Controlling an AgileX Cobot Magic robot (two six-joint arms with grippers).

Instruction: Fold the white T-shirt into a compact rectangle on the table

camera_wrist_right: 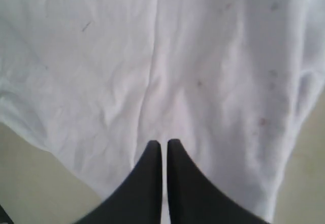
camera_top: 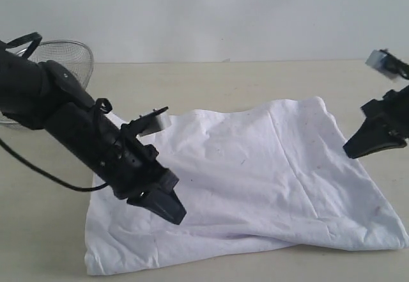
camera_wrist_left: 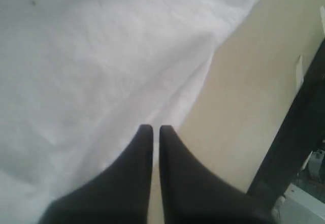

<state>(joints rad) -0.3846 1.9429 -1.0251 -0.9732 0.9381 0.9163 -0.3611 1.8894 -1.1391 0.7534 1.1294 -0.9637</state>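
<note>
The white T-shirt (camera_top: 255,173) lies on the table (camera_top: 211,84) as a broad, wrinkled folded sheet, plain side up, with no lettering showing. My left gripper (camera_top: 179,217) hangs over the shirt's left front part, shut with nothing between its fingers. In the left wrist view that gripper (camera_wrist_left: 152,128) points at the shirt's edge (camera_wrist_left: 91,56) where it meets bare table (camera_wrist_left: 244,107). My right gripper (camera_top: 348,153) hovers by the shirt's right side, also shut and empty. The right wrist view has that gripper (camera_wrist_right: 163,143) above creased cloth (camera_wrist_right: 203,56).
A round wire-mesh basket (camera_top: 64,55) stands at the back left, behind my left arm. Bare tabletop (camera_wrist_right: 30,183) surrounds the shirt. A dark bar (camera_wrist_left: 299,122) crosses one side of the left wrist view.
</note>
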